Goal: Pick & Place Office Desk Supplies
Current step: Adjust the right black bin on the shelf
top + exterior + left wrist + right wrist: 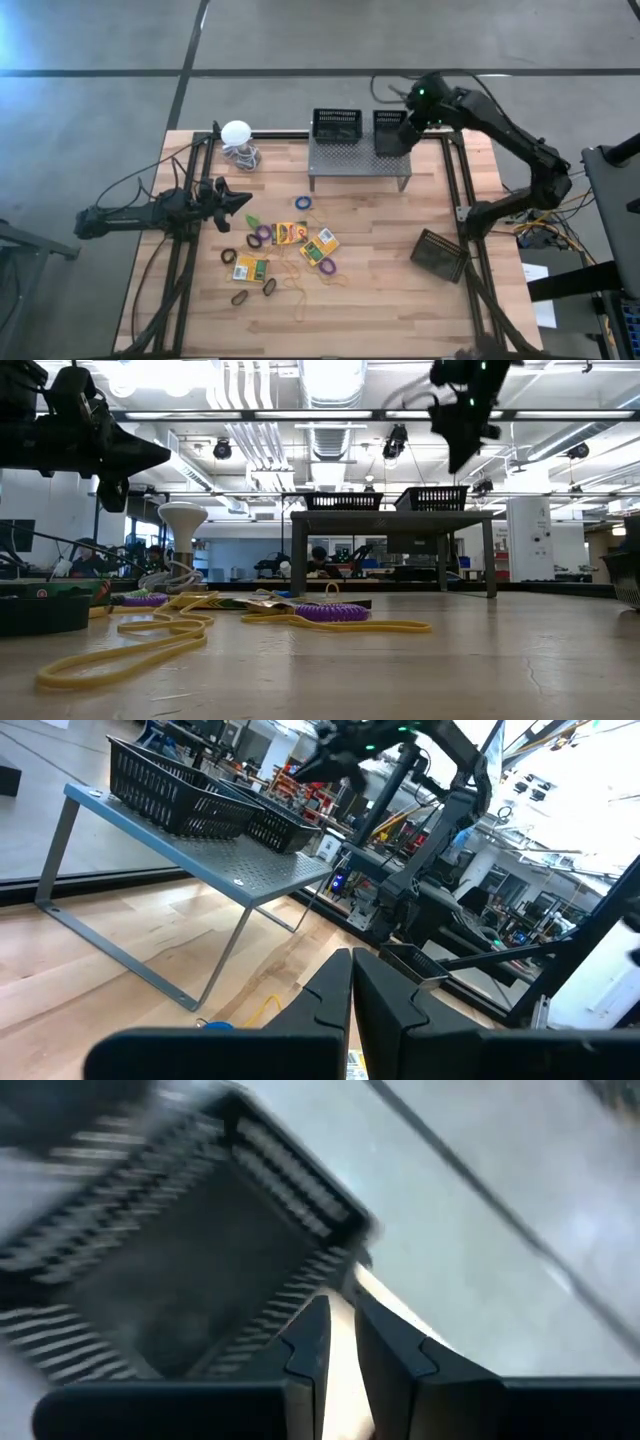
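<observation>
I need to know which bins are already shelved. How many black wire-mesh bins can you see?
3. Two stand side by side on the grey perforated stand: the left bin and the right bin, under the right gripper. The third bin sits on the table's right side.

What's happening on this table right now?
The right gripper hangs above a black mesh bin on the grey perforated stand, fingers nearly together and holding nothing. A second bin sits beside it on the stand, and a third lies on the table near the right edge. The left gripper waits shut at the table's left side. Crayon boxes and rubber bands lie scattered mid-table.
</observation>
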Robot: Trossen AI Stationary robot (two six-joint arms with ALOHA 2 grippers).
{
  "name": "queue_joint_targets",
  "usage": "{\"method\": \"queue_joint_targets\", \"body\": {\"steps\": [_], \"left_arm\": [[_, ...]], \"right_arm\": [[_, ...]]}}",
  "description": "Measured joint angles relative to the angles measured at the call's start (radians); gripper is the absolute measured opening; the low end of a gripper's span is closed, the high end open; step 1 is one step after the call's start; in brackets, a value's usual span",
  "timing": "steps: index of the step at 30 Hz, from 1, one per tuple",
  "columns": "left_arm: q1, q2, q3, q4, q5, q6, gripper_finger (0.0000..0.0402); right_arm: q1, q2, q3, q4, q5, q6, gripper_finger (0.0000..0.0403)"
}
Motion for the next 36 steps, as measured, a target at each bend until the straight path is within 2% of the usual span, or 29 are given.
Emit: {"method": "queue_joint_targets", "body": {"steps": [4, 6, 8, 17, 21, 24, 36], "left_arm": [[0.000, 0.000, 0.000, 0.000, 0.001, 0.000, 0.0019], [0.000, 0.000, 0.000, 0.000, 0.003, 0.000, 0.0019], [0.000, 0.000, 0.000, 0.000, 0.003, 0.000, 0.0019], [0.000, 0.000, 0.000, 0.000, 0.003, 0.000, 0.0019], [0.000, 0.000, 0.000, 0.000, 0.003, -0.001, 0.0019], [0.000, 0.000, 0.000, 0.000, 0.003, -0.001, 0.0019], [0.000, 0.000, 0.000, 0.000, 0.003, -0.001, 0.0019]], "right_arm": [[-0.092, 0.029, -0.026, 0.000, -0.094, 0.018, 0.0047], [-0.103, 0.037, -0.032, -0.001, -0.163, 0.019, 0.0047], [-0.098, 0.044, -0.037, 0.000, -0.185, 0.017, 0.0047], [-0.059, 0.035, -0.037, 0.002, -0.186, 0.046, 0.0047], [-0.068, 0.038, -0.039, -0.002, -0.103, 0.066, 0.0047], [-0.086, 0.049, -0.048, -0.004, -0.078, 0.067, 0.0047], [-0.089, 0.076, -0.067, 0.011, -0.091, 0.048, 0.0047]]}}
